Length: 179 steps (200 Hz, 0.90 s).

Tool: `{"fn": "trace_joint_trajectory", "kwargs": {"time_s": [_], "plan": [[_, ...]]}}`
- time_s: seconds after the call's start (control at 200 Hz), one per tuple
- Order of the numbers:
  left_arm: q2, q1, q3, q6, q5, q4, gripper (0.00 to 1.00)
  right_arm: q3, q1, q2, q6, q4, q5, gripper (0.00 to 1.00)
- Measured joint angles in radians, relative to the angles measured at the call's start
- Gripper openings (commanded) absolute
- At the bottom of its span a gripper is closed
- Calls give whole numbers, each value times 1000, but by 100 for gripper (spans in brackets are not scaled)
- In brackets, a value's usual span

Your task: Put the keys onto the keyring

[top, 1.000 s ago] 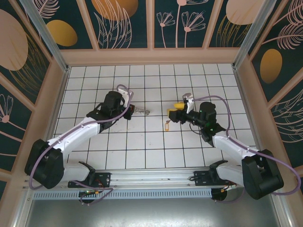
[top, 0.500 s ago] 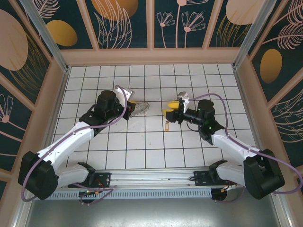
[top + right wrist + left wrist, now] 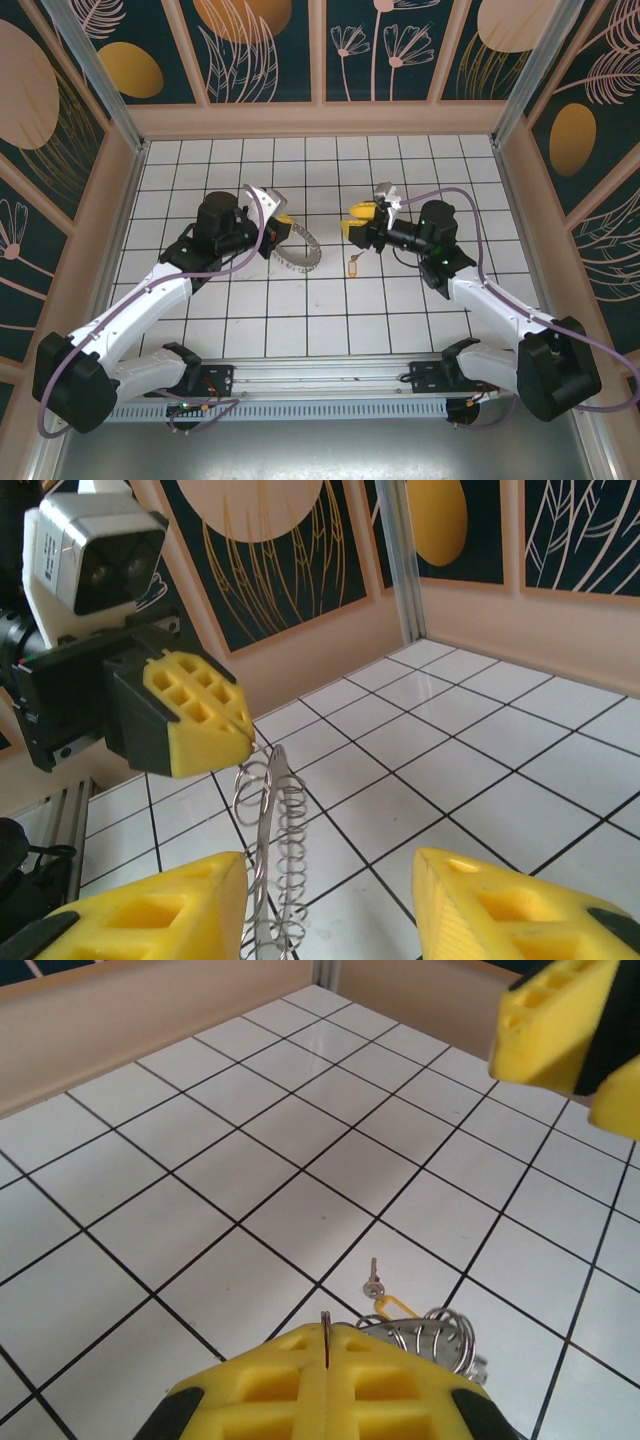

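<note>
My left gripper is shut on the keyring, a flat band fringed with silvery wire loops that curves down to the right of it. In the left wrist view the yellow fingers pinch a thin wire of the ring, and the loops stick out beside them. The keys, a small metal key on a yellow tag, lie flat on a tile below my right gripper. That gripper is open and faces the keyring, which hangs just inside its left finger.
The floor is white tile with black grout, walled by tan boards on three sides. The left arm's camera housing and finger hang close in front of my right gripper.
The left gripper has moved slightly to the right and raised the keyring, which now arcs downward. The right gripper has moved left and up toward it, its jaws narrowing. The keys have stayed put.
</note>
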Motion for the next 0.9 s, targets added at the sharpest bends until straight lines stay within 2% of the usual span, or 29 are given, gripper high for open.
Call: {"fn": "trace_joint_trajectory", "kwargs": {"time_s": [0.47,0.896], "plan": [[-60,0,0,9,183,12,0,7,42,10,-42,4,-26,30],[-66,0,0,-27,302,66,0,10,135,30,-89,50,-97,33]]}}
